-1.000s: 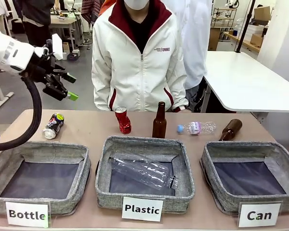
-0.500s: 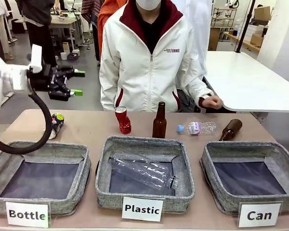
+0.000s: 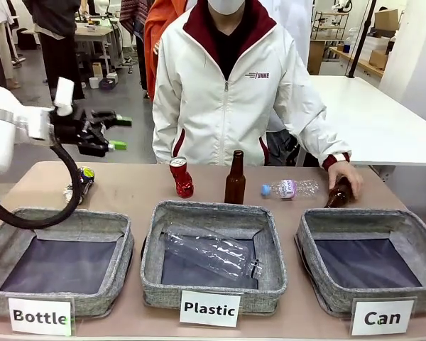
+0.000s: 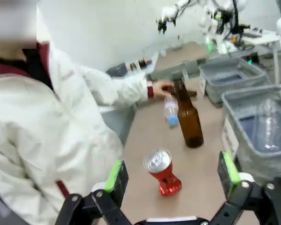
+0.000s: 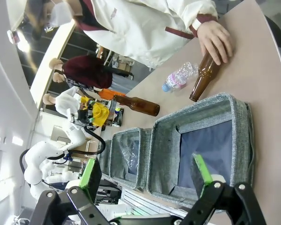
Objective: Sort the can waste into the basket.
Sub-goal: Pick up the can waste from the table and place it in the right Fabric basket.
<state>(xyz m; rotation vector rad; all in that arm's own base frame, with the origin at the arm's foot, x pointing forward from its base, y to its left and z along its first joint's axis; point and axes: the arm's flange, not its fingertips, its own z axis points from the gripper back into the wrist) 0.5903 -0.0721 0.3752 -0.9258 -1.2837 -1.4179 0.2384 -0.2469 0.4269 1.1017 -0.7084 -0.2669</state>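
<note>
three grey fabric baskets sit in a row along the near edge of the table. the basket (image 3: 311, 231) labelled "can" at the right shows only its dark bottom, as does the "bottle" basket (image 3: 125, 238) at the left, and the "plastic" basket (image 3: 275, 245) in the middle holds a clear plastic bottle (image 3: 211, 254) lying on its side. both cans are on the table beyond the baskets: the crushed red can (image 3: 181, 177) stands upright near an upright brown bottle (image 3: 235, 179), and the dark printed can (image 3: 83, 177) lies at the far left, partly behind the arm's black cable. since half a second ago the person's hand (image 3: 348, 177) has come down onto the lying brown bottle (image 3: 339, 194), beside a small clear bottle (image 3: 290, 189), and the left gripper (image 3: 121, 133) has dropped a little. it is held level above the table's left end, fingers spread wide and holding nothing, pointing towards the red can. the right gripper (image 5: 145, 176) is spread wide too, off to the right of the can basket.
</note>
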